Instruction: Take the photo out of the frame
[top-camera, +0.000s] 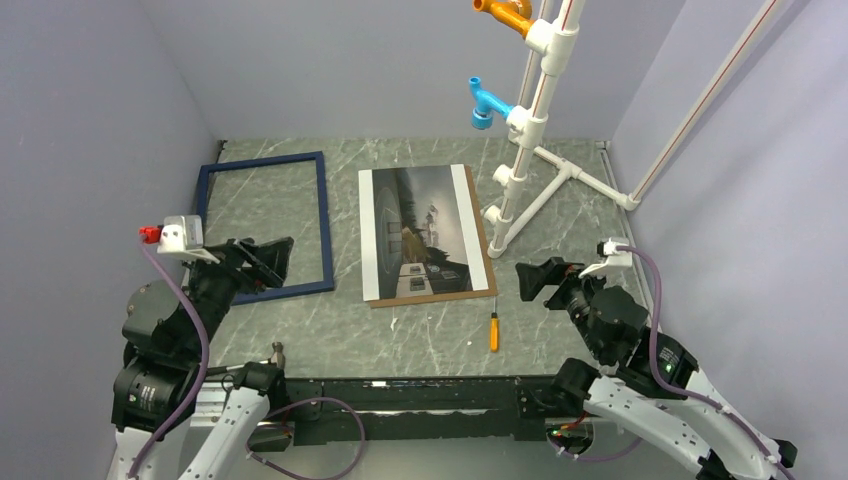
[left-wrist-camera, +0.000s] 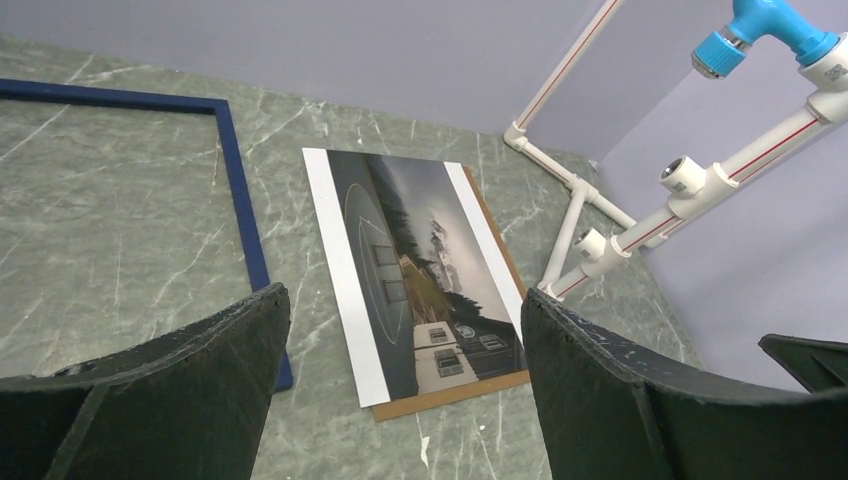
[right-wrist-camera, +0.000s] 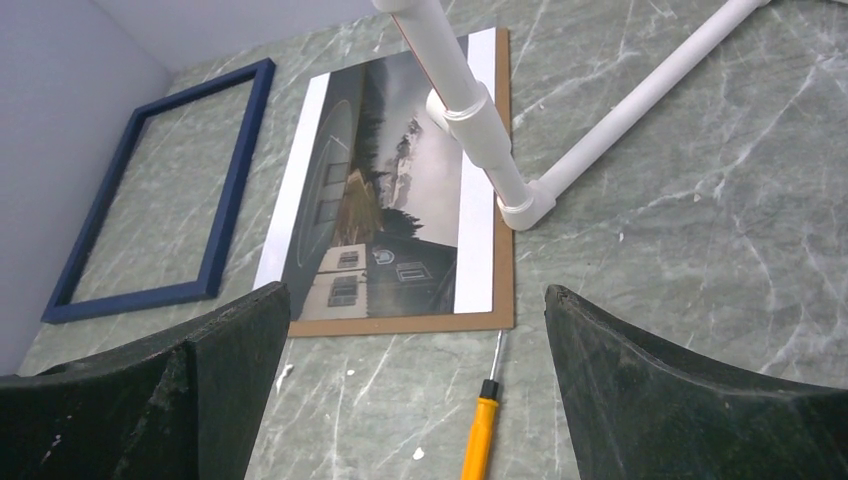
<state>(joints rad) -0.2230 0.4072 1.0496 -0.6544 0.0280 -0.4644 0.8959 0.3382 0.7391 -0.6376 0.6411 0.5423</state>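
Observation:
The photo (top-camera: 422, 231), a dark greyish print with white side strips on brown board, lies flat in the table's middle. It also shows in the left wrist view (left-wrist-camera: 420, 270) and the right wrist view (right-wrist-camera: 385, 215). The navy blue frame (top-camera: 324, 215) lies empty to its left, apart from it, and shows in the left wrist view (left-wrist-camera: 240, 200) and the right wrist view (right-wrist-camera: 228, 210). My left gripper (top-camera: 268, 262) is open and empty over the frame's near edge. My right gripper (top-camera: 535, 279) is open and empty, right of the photo's near corner.
An orange-handled screwdriver (top-camera: 493, 331) lies near the photo's near right corner; it shows in the right wrist view (right-wrist-camera: 482, 435). A white pipe stand (top-camera: 535, 150) with blue and orange fittings rises at the back right. Grey walls close in three sides.

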